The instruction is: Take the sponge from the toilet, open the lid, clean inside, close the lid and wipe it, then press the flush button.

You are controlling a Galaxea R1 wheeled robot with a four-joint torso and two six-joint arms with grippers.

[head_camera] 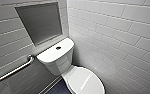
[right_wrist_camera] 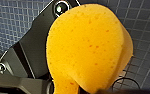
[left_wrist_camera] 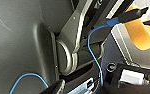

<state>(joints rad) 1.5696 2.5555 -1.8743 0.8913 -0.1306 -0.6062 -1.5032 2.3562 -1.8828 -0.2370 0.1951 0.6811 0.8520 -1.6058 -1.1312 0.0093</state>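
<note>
We saw the right gripper (right_wrist_camera: 77, 90) clamped on the sponge (right_wrist_camera: 88, 47), which hung bent above the dark tiled floor (right_wrist_camera: 13, 22). The left gripper's state we couldn't tell. Ahead, the toilet (head_camera: 56, 65) stood in a white-tiled corner w/ the lid (head_camera: 84, 81) down & 1 flush button (head_camera: 58, 47) mid tank top. A grab bar (head_camera: 13, 71) ran beside it.

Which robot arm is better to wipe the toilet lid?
Probably the right: the sponge sits close at its wrist, above the floor tiles, seemingly held. The lid is shut. The left wrist faces the robot's own body.
</note>
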